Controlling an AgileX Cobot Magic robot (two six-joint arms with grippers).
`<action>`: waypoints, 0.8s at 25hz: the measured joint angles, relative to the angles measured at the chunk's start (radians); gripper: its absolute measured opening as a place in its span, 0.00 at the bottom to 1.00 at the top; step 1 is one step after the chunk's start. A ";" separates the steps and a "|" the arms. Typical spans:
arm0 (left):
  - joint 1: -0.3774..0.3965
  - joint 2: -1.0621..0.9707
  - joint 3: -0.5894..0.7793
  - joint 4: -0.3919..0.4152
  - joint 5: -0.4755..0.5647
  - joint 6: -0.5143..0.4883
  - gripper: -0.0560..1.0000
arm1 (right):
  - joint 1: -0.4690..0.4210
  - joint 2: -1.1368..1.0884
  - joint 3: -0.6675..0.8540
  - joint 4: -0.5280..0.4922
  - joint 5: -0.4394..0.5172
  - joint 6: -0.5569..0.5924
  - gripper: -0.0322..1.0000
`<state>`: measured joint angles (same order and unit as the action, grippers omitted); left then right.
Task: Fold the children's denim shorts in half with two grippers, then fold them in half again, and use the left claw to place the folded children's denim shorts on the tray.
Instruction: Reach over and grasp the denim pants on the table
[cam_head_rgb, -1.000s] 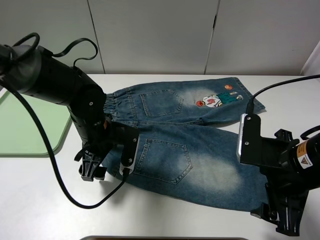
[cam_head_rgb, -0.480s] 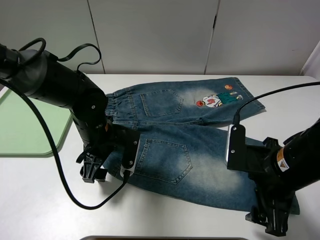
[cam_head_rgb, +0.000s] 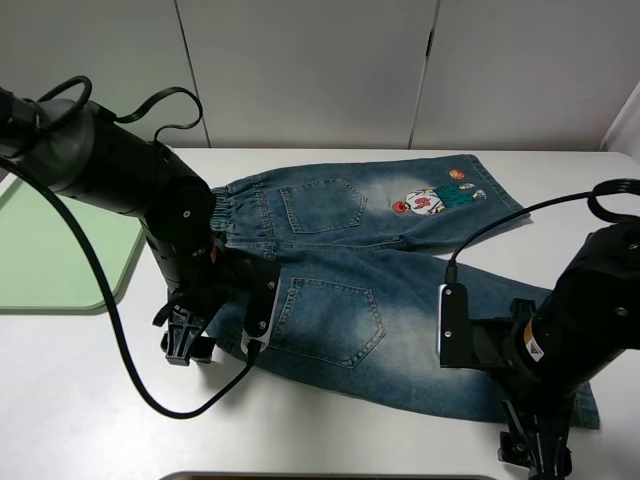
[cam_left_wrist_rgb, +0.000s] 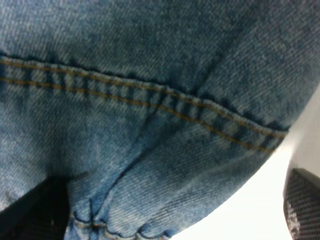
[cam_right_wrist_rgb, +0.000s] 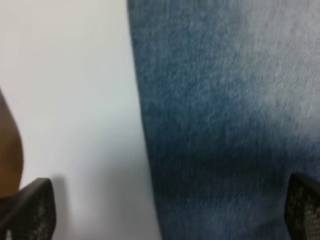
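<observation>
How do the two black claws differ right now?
The left claw is at the waistband end of the shorts, nearer the green tray; the right claw is at the near leg's hem. The left claw straddles stitched denim; the right claw spans plain denim and bare table. Both stand open.

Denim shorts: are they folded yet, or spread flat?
Spread flat, not folded: the shorts lie on the table with both legs side by side, both back pockets showing, no layer doubled over.
</observation>
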<state>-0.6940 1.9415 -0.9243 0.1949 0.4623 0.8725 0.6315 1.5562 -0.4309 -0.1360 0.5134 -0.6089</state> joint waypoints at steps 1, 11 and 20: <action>0.000 0.000 0.000 0.000 0.000 0.000 0.86 | 0.000 0.008 0.000 -0.001 -0.012 0.000 0.70; 0.000 0.000 0.000 -0.032 -0.004 0.000 0.86 | -0.032 0.054 0.024 -0.033 -0.058 0.000 0.70; 0.013 0.000 0.000 -0.034 -0.005 0.030 0.86 | -0.118 0.054 0.025 -0.047 -0.069 0.000 0.70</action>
<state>-0.6813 1.9415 -0.9243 0.1610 0.4572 0.9030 0.5132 1.6103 -0.4055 -0.1834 0.4448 -0.6089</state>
